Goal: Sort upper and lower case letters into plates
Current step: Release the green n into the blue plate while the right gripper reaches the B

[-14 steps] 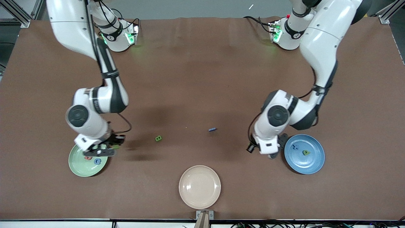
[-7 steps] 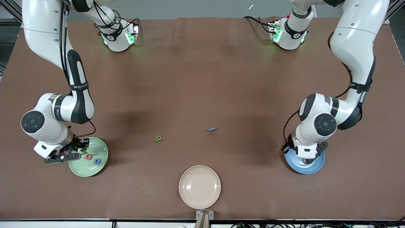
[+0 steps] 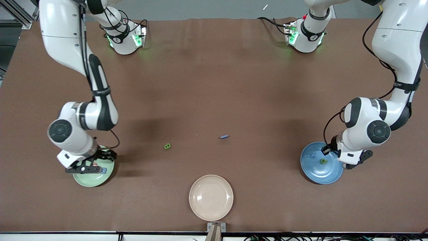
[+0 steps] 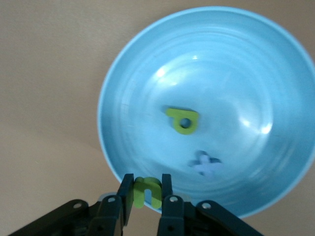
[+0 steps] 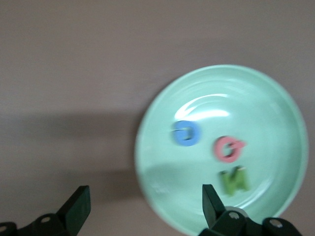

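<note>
Left pincer [image 4: 146,191] grips green u [image 4: 146,191] | right pincer [image 5: 142,206] agape

Green M [image 5: 234,180] now released onto plate [image 5: 275,98]

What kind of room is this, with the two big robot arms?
Probably a robot lab: a brown table with two white arms bolted on, metal frame rails at its corners, and toy letters being sorted into a green plate and a blue plate.

You see a pale green round plate [image 5: 221,147] holding blue G [image 5: 185,133], red Q [image 5: 228,148], green M [image 5: 234,180]; a blue round plate [image 4: 206,108] holding green p [image 4: 183,120], blue x [image 4: 206,164].
</note>
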### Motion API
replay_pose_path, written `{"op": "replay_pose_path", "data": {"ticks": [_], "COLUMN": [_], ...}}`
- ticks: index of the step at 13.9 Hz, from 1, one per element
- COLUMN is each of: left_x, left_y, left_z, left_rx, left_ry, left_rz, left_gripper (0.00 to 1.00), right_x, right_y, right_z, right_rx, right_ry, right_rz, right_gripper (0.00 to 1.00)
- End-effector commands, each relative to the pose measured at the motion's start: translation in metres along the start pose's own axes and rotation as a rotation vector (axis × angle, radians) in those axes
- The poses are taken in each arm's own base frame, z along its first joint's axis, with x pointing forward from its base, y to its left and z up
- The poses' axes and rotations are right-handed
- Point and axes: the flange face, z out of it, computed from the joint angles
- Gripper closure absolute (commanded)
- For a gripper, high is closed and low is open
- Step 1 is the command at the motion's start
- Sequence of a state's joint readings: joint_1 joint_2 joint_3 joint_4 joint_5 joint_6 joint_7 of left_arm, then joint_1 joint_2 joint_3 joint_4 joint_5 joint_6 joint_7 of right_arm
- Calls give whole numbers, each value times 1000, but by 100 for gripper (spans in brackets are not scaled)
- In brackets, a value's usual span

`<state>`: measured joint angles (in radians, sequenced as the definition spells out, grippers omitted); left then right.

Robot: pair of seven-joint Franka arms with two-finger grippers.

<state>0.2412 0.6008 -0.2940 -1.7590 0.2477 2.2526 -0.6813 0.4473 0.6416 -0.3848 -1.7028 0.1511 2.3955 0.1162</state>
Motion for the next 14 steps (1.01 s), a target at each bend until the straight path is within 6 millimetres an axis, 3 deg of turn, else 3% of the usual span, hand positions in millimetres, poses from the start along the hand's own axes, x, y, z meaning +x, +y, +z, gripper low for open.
{"op": "replay_pose_path", "data": {"ticks": [1,2,3,6,9,11,14], "left_x": [-5,-5,-9,-54,-107,-150,-190], "left_y": [2,4,12,85,155,213,265], "left_z": [-6,-13,-18,-46,-62,-61,-41], "left_rx": [1,-2,-13,-94,-136,-155,-138], "left_ry": [10,18,19,11,6,1,35], "left_rz": [23,17,15,7,14,-1,113], "left_gripper": [7,0,0,0,0,1,7], "right_x": [-15,-21,-30,-56,-71,-80,-83], "right_y": [-64,-85,-106,-161,-184,-200,-205], "right_z": [-10,-10,-9,0,16,29,38], "right_rx": [60,101,135,140,121,119,113], "right_ry": [-17,-35,-60,-92,-109,-91,-89], "right_rz": [209,268,332,419,443,460,455], "right_gripper": [0,0,0,0,0,1,14]}}
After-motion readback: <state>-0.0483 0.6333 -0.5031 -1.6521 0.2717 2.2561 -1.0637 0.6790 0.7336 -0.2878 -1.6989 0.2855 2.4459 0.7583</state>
